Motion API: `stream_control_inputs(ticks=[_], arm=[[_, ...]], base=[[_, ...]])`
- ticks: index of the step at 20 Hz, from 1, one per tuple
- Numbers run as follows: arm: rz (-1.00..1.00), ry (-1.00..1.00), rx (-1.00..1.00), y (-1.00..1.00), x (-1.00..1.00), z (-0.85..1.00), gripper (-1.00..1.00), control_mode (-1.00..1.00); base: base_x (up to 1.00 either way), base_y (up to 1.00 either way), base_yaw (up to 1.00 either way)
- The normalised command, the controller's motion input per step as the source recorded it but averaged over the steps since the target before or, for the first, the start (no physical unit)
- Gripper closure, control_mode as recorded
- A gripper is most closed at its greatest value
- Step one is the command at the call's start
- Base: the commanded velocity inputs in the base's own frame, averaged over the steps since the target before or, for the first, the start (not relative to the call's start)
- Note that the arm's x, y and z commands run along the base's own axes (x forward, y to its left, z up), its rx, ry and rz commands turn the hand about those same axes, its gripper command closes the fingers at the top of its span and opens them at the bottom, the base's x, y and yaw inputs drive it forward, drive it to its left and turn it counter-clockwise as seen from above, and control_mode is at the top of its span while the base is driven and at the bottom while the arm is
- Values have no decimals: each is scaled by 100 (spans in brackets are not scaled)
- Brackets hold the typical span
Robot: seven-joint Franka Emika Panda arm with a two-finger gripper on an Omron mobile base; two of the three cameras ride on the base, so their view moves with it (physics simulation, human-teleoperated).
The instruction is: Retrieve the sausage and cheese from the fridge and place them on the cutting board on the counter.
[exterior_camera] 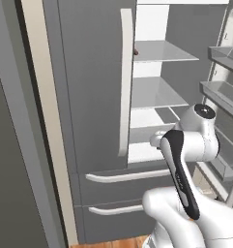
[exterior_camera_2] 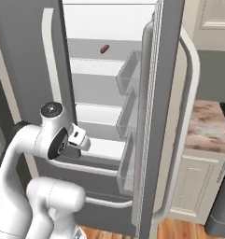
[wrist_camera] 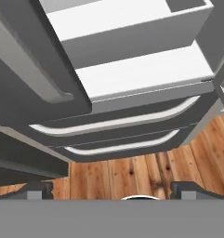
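Observation:
The fridge (exterior_camera: 94, 87) stands with its left door shut and its right door (exterior_camera_2: 165, 93) swung open, showing pale shelves. On the upper shelf, far back, lies the sausage (exterior_camera_2: 104, 48), a small reddish-brown rod; its tip peeks out past the left door's handle (exterior_camera: 136, 51). My gripper (wrist_camera: 112, 190) is open, its fingertips (wrist_camera: 39, 189) wide apart with nothing between them. It hangs low in front of the fridge, facing down over the two drawers (wrist_camera: 122, 135) and the floor. A stretch of the counter (exterior_camera_2: 207, 126) shows to the right of the open door. The cheese and the cutting board are out of view.
Door bins (exterior_camera_2: 128, 70) line the inside of the open door, close on my arm's right. Long curved drawer handles (exterior_camera: 127, 175) stick out below the shelves. Cream cabinets (exterior_camera_2: 193, 182) sit under the counter. A wooden floor (wrist_camera: 132, 172) lies beneath.

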Motion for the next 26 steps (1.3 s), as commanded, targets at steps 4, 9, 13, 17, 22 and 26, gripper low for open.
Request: stream_control_inputs(ticks=[4, 9, 13, 17, 22, 26], arm=[[0, 0, 0, 0, 0, 0, -100, 100], [0, 0, 0, 0, 0, 0, -100, 100], [0, 0, 0, 0, 0, 0, -100, 100], [0, 0, 0, 0, 0, 0, -100, 100], [0, 0, 0, 0, 0, 0, -100, 100], [0, 0, 0, 0, 0, 0, -100, 100]], base=[[44, 0, -11], [41, -8, 0], [31, -16, 0], [42, -15, 0], [67, -6, 0], [52, -6, 0]])
